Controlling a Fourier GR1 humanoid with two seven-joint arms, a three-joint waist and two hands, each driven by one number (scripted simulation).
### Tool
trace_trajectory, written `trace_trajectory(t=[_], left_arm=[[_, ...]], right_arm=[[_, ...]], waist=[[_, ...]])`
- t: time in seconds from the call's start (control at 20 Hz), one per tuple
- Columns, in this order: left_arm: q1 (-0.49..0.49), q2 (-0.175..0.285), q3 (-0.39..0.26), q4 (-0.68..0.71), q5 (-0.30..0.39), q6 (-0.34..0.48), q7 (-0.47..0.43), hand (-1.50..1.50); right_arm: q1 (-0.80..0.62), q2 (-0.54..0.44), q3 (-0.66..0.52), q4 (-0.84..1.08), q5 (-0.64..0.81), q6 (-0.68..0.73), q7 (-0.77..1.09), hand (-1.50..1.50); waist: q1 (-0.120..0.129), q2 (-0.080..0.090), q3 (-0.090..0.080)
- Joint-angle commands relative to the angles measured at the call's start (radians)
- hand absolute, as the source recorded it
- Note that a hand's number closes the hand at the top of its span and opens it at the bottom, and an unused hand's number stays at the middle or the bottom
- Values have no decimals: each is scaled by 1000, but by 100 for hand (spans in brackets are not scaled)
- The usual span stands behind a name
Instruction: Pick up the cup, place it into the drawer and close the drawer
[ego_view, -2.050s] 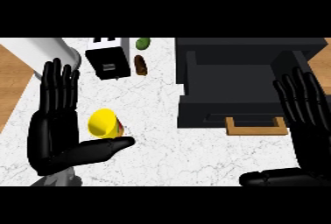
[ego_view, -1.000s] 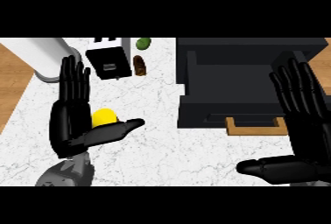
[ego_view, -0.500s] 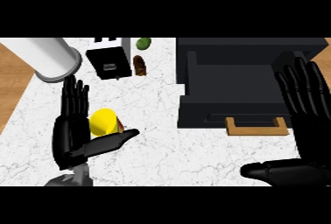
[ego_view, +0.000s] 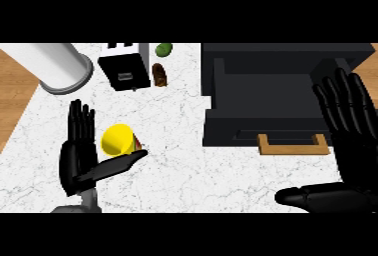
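Left robot hand (ego_view: 74, 161) upright, fingers straight, thumb stretched below yellow cup (ego_view: 117, 138)

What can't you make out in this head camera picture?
All head view:
- Cup: its lower side is hidden by the left hand thumb, so contact is unclear.
- Drawer: the inside is too dark to show any contents.
- Green item and brown item: too small to name.
- Right hand: its forearm is cut off at the lower edge.

White cylinder (ego_view: 63, 67), black appliance (ego_view: 124, 73), green item (ego_view: 164, 49), brown item (ego_view: 159, 74)
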Motion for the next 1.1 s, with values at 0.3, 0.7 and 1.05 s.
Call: trace_trajectory(t=[0.3, 0.7, 1.05], left_arm=[[-15, 32, 98, 231, 68, -100, -159, -150], [-25, -7, 86, 415, 101, -89, -332, -150], [-28, 48, 160, 418, 142, -175, -302, -150]], right_arm=[[25, 18, 29, 3, 20, 15, -39, -150], [11, 27, 42, -33, 36, -13, 21, -150], [-42, -25, -50, 26, -45, 33, 32, -150]], waist=[[-1, 0, 0], [-2, 0, 0], [2, 0, 0]])
